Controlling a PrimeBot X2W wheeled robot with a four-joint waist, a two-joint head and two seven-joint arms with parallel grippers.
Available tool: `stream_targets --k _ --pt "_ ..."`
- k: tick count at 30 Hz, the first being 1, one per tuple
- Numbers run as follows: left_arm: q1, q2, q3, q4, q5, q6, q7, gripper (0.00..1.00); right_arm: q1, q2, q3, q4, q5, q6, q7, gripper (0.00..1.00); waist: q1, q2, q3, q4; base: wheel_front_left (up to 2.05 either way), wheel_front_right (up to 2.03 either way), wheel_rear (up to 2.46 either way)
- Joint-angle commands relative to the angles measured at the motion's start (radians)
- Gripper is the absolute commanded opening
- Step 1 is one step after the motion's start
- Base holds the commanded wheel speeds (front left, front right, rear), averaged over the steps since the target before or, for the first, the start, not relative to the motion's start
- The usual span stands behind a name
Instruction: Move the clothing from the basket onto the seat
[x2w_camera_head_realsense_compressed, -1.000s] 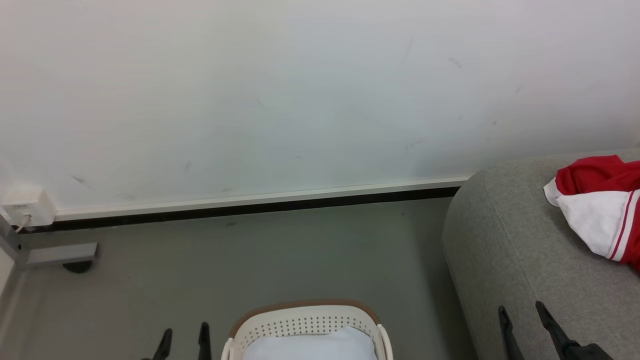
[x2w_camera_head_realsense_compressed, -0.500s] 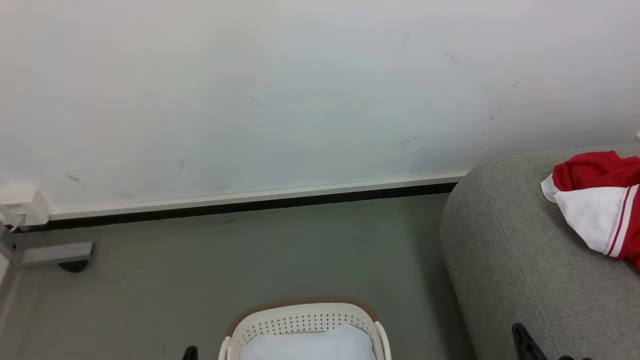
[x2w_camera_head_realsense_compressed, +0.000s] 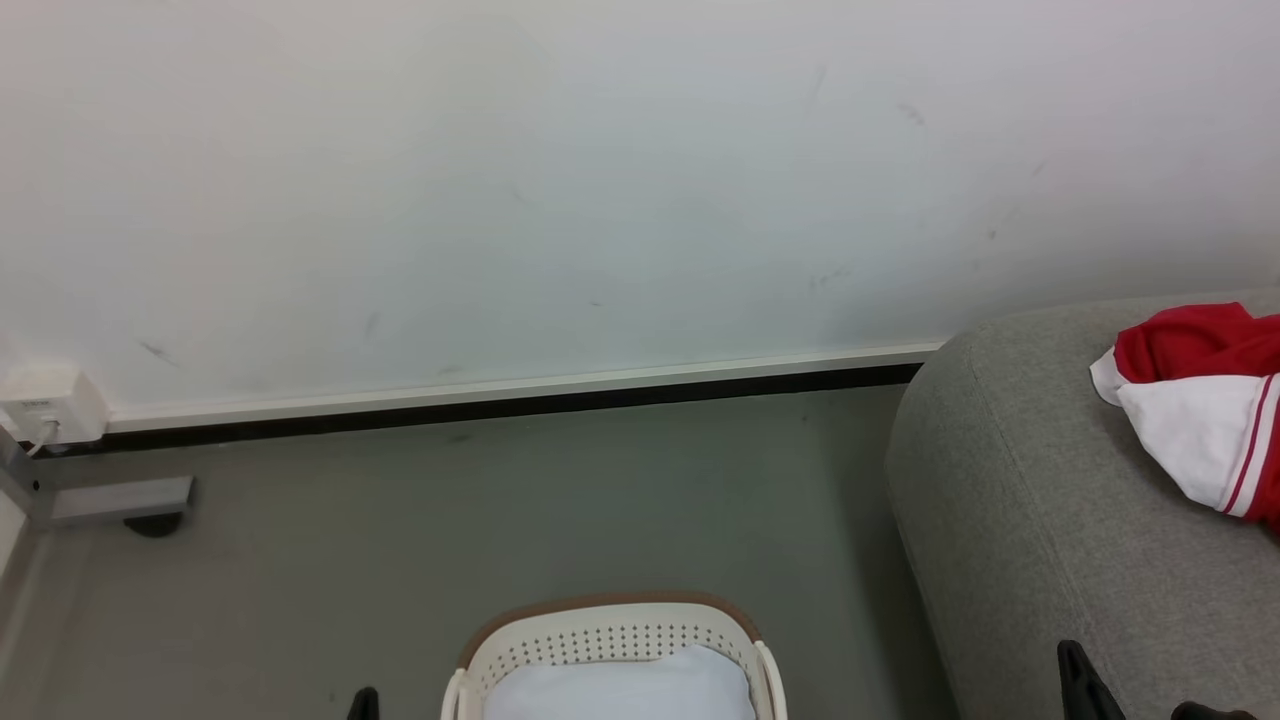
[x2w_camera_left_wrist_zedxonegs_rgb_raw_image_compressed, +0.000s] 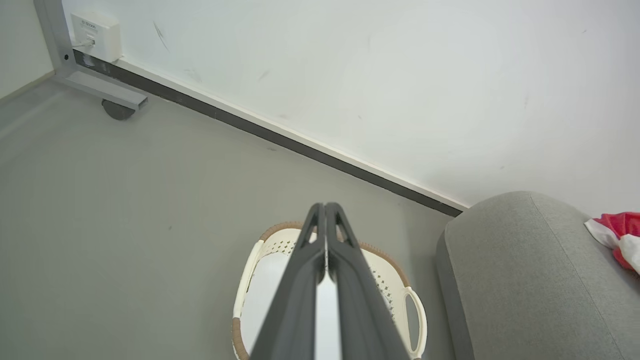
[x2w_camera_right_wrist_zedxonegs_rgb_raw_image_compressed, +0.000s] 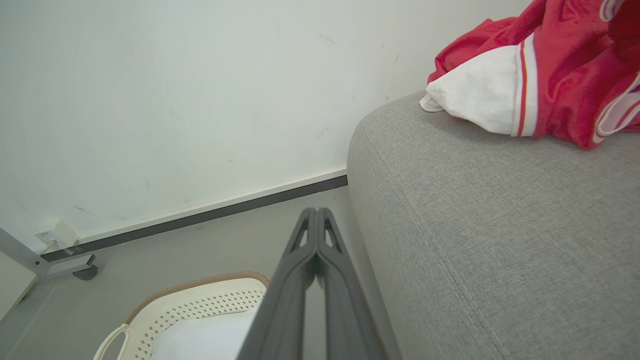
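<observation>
left gripper (x2w_camera_left_wrist_zedxonegs_rgb_raw_image_compressed: 325, 212) closed, empty | above basket (x2w_camera_left_wrist_zedxonegs_rgb_raw_image_compressed: 400, 280) | seat (x2w_camera_left_wrist_zedxonegs_rgb_raw_image_compressed: 525, 280) beside

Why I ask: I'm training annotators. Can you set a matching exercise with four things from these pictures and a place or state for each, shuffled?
Things:
1. clothing
2. pad
3. basket
4. left pincer

Places or states:
A. on the floor beside the sofa
B. shut, holding nothing
C. lying on the sofa
D. inside the basket

Pairs: 1-C, 2-D, 3-A, 4-B
</observation>
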Motion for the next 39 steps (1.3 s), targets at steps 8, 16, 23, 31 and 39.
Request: stream_targets --k 8,16,23,31,39 --pt "-0.043 0.003 0.023 -0.028 -0.145 -0.017 0.037 0.00 -0.036 -0.007 -0.017 -0.035 0.156 0.000 0.036 0.00 -0.0001 0.0000 0.003 0.005 0.00 0.00 0.00" --pt "-0.058 0.004 0.040 -0.037 -0.260 -0.030 0.069 0.00 -0.046 -0.007 -0.030 -0.048 0.284 0.000 0.068 0.00 -0.0001 0.0000 0.006 0.011 0.00 0.00 0.00" --pt "-0.071 0.005 0.054 -0.044 -0.351 -0.040 0.095 0.00 -0.055 -0.008 -0.039 -0.060 0.386 -0.001 0.095 0.00 -0.0001 0.0000 0.008 0.015 0.00 0.00 0.00" --pt "-0.085 0.005 0.068 -0.052 -0.452 -0.051 0.122 0.00 -0.063 -0.009 -0.050 -0.071 0.495 -0.001 0.123 0.00 -0.0001 0.0000 0.011 0.021 0.00 0.00 0.00" --pt "-0.096 0.006 0.081 -0.059 -0.539 -0.061 0.148 0.00 -0.073 -0.009 -0.060 -0.082 0.596 -0.001 0.148 0.00 -0.0001 0.0000 0.014 0.026 0.00 0.00 0.00"
